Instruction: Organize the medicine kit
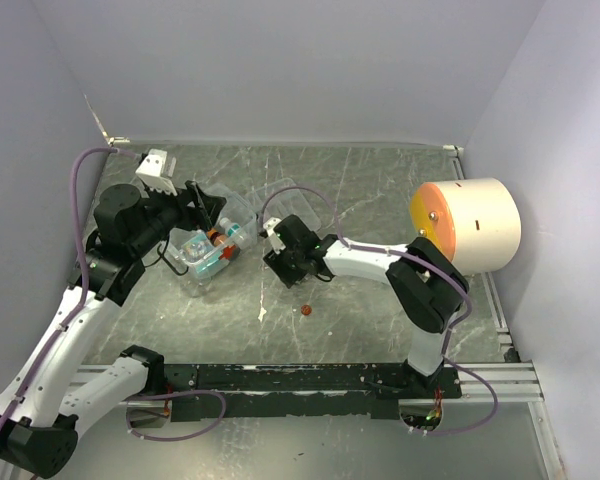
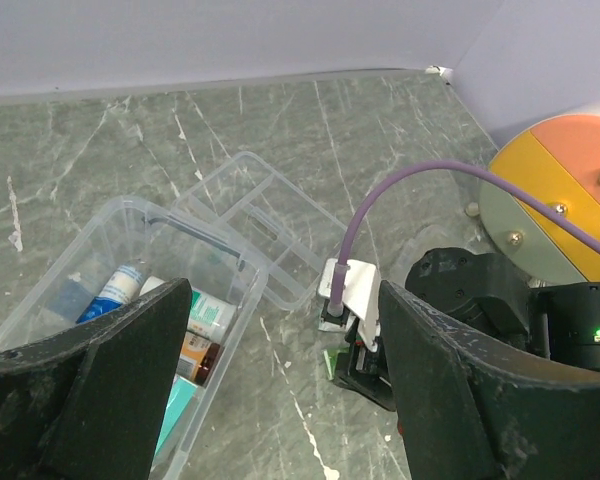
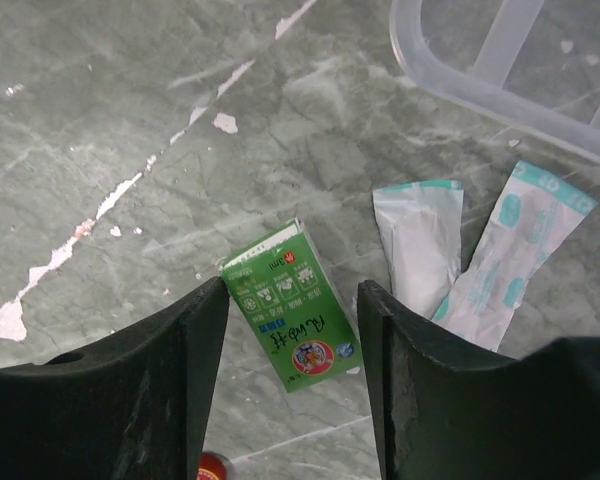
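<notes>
The medicine kit (image 1: 208,250) is seen left of centre in the overhead view, partly filled, its divided tray (image 2: 255,215) laid just beside it. The right gripper (image 3: 292,300) is held open above a small green carton (image 3: 292,335) — nothing is gripped. The left gripper (image 2: 285,300) is spread wide, empty, over the kit. A pick-up seems in hand; next, the jaws must be lowered astride the carton and closed.

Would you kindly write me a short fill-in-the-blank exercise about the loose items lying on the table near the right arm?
1. The carton lying on the table under the open right hand is ____ in colour.
2. Beside it lie ____ white-and-teal sachets.
3. The small round thing on the table near that hand is ____.
Missing words: green; two; red.
</notes>
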Motion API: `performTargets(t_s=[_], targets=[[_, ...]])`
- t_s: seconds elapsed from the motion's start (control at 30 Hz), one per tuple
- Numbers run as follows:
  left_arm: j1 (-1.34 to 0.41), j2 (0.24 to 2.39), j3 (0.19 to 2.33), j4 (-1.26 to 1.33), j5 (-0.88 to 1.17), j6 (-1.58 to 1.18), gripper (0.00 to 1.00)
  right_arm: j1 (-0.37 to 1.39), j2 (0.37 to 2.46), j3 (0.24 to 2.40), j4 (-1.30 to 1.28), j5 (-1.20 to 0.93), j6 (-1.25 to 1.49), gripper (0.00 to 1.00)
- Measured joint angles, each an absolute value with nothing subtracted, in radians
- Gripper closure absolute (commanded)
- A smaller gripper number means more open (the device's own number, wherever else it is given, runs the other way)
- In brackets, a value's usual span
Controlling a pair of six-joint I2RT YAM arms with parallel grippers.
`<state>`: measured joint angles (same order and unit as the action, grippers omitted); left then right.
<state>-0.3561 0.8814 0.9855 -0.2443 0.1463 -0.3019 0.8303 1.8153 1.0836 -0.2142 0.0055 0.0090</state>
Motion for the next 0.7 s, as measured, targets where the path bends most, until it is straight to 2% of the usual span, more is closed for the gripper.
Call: performTargets(t_s=[0.17,0.4,0.53,0.7], targets=[[-0.356,0.883,0.985,-0.242,0.146,-0.291,0.14,0.826,1.819,1.084,-0.242,-0.014,0.007,0.58],[-0.356,0.883,0.985,-0.235,0.145,-0.282,0.14,0.826,1.821,1.083,-0.254,-0.021,0.035,0.58],[-0.356,0.883,0.985,-0.235,0.143,-0.277,0.14,0.826,1.829,1.086,-0.252,-0.004,0.061,0.69],[-0.356,0.883,0.985,-0.235,0.139,-0.275,0.14,0.826,1.818,1.086,-0.253,0.013,0.097,0.69]])
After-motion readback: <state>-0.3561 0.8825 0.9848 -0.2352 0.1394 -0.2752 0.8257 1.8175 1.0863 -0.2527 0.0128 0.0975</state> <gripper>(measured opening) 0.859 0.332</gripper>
